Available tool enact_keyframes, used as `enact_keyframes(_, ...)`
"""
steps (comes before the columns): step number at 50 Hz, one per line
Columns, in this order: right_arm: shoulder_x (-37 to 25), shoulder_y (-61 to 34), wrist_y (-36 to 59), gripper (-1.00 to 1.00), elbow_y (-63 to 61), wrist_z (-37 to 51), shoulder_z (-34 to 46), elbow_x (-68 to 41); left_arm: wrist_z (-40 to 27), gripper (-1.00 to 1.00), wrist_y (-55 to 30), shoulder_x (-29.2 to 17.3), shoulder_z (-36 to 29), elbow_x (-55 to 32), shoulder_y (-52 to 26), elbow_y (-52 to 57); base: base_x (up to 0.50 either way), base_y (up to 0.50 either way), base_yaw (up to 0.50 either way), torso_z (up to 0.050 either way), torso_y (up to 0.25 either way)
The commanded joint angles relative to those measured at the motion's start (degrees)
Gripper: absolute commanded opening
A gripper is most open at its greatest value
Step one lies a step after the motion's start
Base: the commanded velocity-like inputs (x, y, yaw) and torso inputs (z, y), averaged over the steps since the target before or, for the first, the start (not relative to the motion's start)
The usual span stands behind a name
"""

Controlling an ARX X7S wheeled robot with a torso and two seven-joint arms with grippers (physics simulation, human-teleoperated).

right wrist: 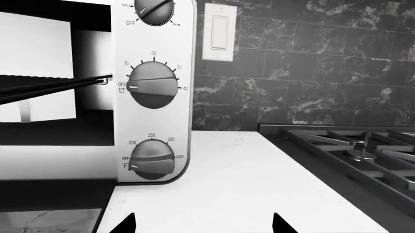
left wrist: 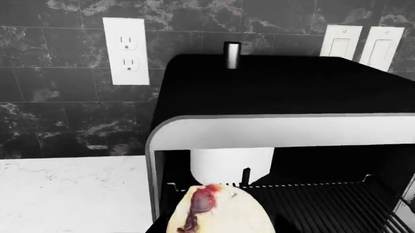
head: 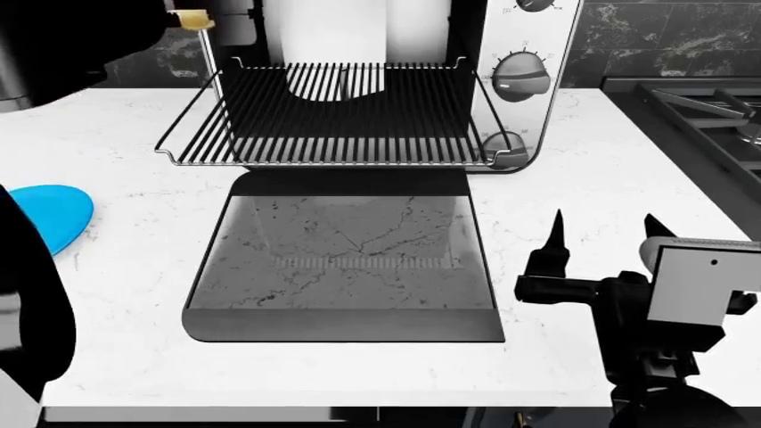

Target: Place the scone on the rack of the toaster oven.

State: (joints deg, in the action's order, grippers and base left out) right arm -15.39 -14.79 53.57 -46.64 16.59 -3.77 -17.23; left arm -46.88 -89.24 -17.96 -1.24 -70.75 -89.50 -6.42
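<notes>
The toaster oven (head: 532, 45) stands at the back of the counter with its glass door (head: 345, 267) folded down flat. The rack (head: 345, 116) is pulled out over the door and bare. My left gripper is at the oven's upper left, its jaws hidden. It holds the scone (left wrist: 220, 209), cream with a dark red berry streak, in front of the oven opening (left wrist: 272, 131) above the rack (left wrist: 324, 199). Only a yellow sliver of the scone (head: 191, 19) shows in the head view. My right gripper (head: 557, 260) is open and empty, low over the counter to the right of the door (right wrist: 202, 225).
A blue plate (head: 50, 216) lies at the counter's left edge. Grey stove grates (head: 701, 107) sit to the right of the oven, also in the right wrist view (right wrist: 350, 150). Round knobs (right wrist: 152, 86) line the oven's right side. A wall outlet (left wrist: 125, 51) and switches (left wrist: 363, 46) are behind.
</notes>
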Motion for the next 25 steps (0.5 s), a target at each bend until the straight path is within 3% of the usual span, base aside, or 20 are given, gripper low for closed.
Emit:
enact_keyframes(1, 0.0, 0.4, -0.8, 1.00, 0.5, 0.2, 0.2, -0.2, -9.6, -1.00, 0.8, 1.2, -1.3, -12.5, 1.6, 1.4, 0.00, 0.00, 0.00, 0.000, 0.000)
enact_keyframes(25, -0.2, 1.2, -2.0, 1.00, 0.9, 0.5, 0.1, -0.8, -14.8, -1.00, 4.3, 4.2, -5.7, -19.4, 5.1, 2.1, 0.00, 0.00, 0.00, 0.000, 0.000)
